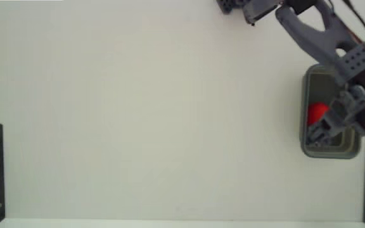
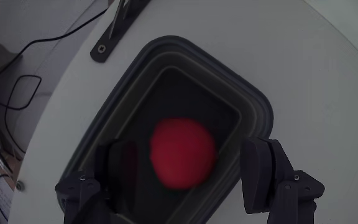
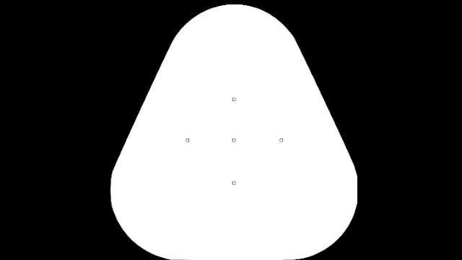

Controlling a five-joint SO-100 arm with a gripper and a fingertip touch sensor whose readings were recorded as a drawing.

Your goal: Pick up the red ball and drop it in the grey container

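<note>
From my station I see the grey arm's two-finger gripper (image 2: 185,171) hanging over the grey-green rectangular tub with rounded corners and a stepped rim (image 2: 166,53), which sits at the right side of the white table (image 1: 144,120) in the fixed view (image 1: 304,136). The jaws stand wide apart, with clear gaps on both sides of the small, smooth, bright red ball (image 2: 183,153); the wrist view shows it blurred, framed by the tub's dark inside, touching neither finger. In the fixed view the ball (image 1: 316,113) lies within the tub's outline at its left wall, partly hidden by the gripper. Black cables (image 2: 23,87) trail beyond the table edge.
</note>
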